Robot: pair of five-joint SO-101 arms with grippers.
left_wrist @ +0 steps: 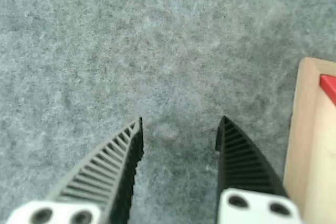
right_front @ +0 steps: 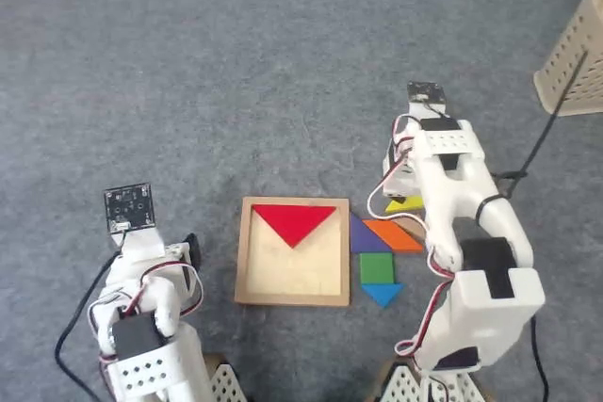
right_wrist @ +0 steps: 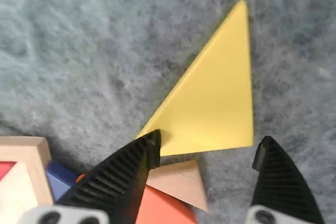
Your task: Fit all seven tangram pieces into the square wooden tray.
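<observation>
Right pincer point(right_wrist: 207, 144) hangs spread wide over the yellow triangle point(right_wrist: 215, 98), grasping nothing; the piece lies on the grey carpet, outside the tray point(right_front: 244, 261); its short edge spans the gap between the jaws, its long edge slants away from them; left pincer point(left_wrist: 178, 129), also released, sits on the tray's other side, so the right arm looks nearer.

tray point(right_front: 243, 261): square, pale wood, lying flat; you have one piece seated.
red triangle point(right_front: 294, 220): large, inside tray, long edge along far wall.
purple triangle point(right_front: 362, 235): just beside tray's right wall.
orange parallelogram point(right_front: 394, 233): next outward.
green square point(right_front: 377, 269), blue triangle point(right_front: 382, 294): beside tray's near-right corner.
yellow triangle point(right_wrist: 215, 98): flat, farthest from tray.
</observation>
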